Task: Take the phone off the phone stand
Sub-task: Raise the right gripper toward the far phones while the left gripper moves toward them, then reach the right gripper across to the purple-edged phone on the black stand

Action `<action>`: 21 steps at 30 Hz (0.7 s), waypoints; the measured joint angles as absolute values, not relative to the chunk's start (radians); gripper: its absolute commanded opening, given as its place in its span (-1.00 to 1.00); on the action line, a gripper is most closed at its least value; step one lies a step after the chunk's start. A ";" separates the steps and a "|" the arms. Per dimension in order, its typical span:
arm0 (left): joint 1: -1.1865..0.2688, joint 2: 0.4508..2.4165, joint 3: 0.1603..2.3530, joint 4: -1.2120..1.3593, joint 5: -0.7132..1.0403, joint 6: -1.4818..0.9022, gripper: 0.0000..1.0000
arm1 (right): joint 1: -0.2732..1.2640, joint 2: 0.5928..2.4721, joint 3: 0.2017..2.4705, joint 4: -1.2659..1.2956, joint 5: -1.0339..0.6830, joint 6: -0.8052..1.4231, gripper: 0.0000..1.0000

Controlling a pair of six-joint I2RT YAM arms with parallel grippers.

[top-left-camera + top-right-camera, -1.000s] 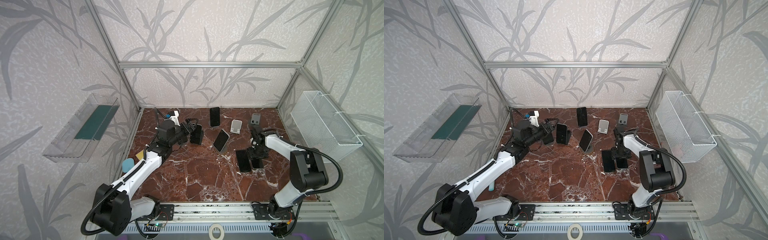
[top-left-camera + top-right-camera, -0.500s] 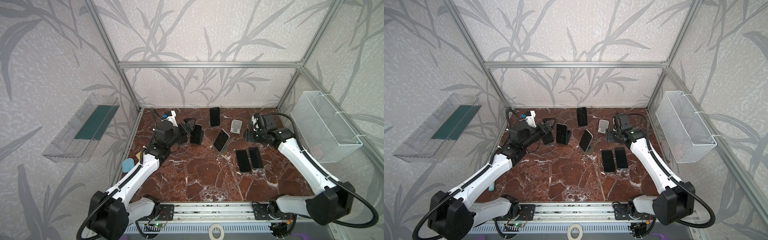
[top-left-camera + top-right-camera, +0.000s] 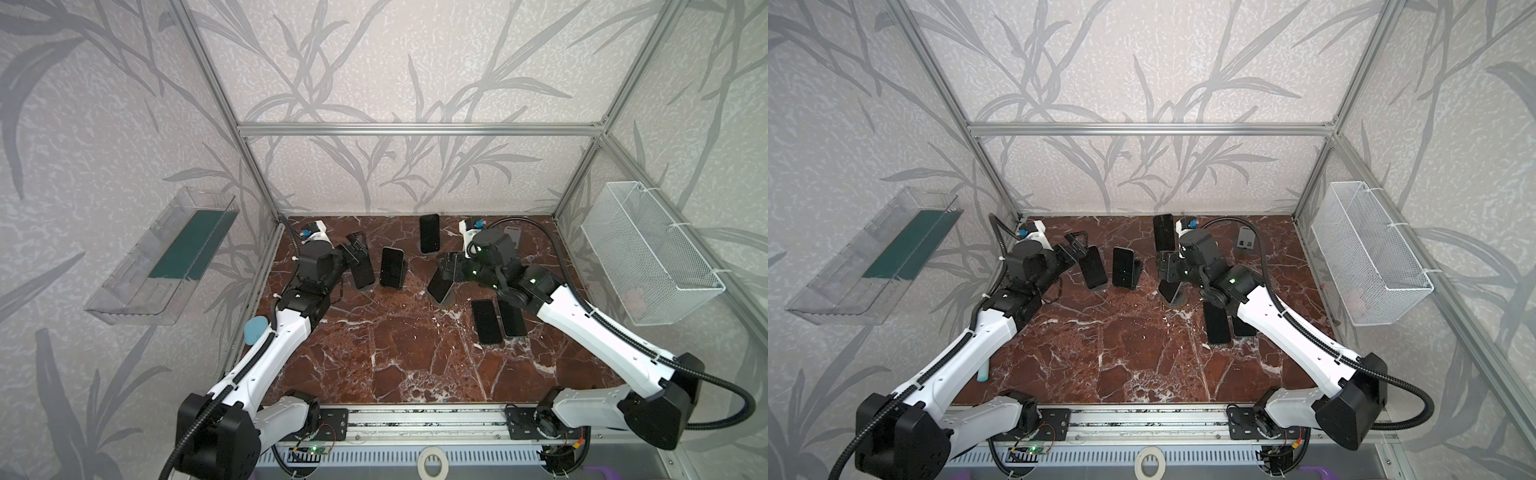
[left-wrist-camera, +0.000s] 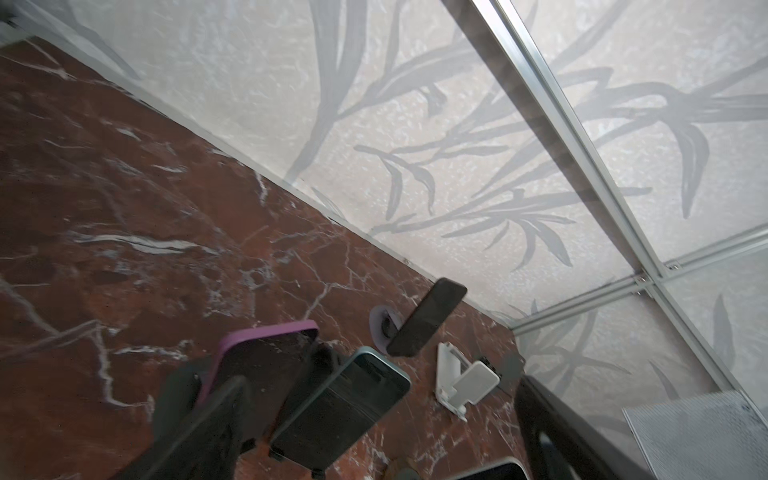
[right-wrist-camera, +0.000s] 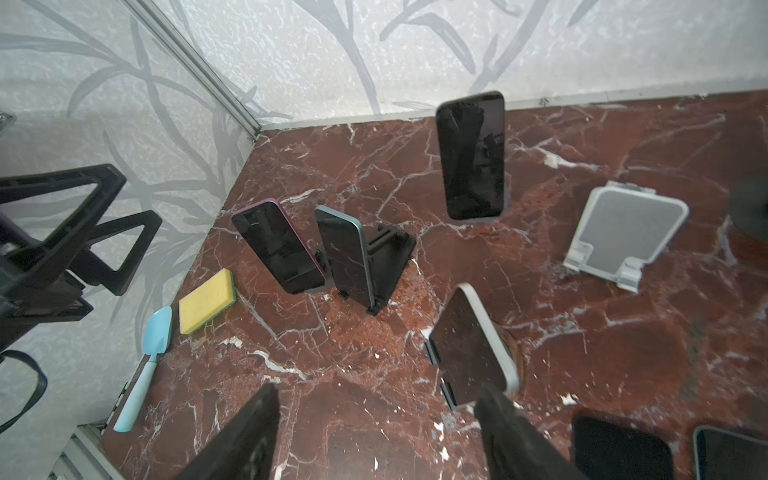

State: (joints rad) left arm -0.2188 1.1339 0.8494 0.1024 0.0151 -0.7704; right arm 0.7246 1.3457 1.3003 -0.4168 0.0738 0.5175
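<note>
Sponge (image 5: 208, 300) and scoop (image 5: 147, 368) well to the left of purple-cased phone (image 5: 277, 245)

A white-edged phone (image 5: 473, 349), screen dark, leans on a round stand (image 3: 1181, 302); a purple-cased phone (image 5: 278, 245) leans on another.

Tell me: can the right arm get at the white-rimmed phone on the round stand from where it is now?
Probably yes. The right tool is open right by the white-rimmed phone, nothing lies between them, and the neighbouring black stand sits well apart.
</note>
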 measured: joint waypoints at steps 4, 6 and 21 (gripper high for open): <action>-0.145 1.135 0.840 0.100 -0.007 -0.787 0.92 | 0.813 1.423 1.384 -0.400 0.034 0.472 0.60; -0.128 1.135 0.840 0.097 -0.015 -0.793 0.91 | 0.852 1.452 1.412 -0.391 0.020 0.449 0.67; -0.042 1.135 0.802 0.098 -0.054 -0.867 0.89 | 0.958 1.908 1.787 -0.418 0.110 0.236 0.99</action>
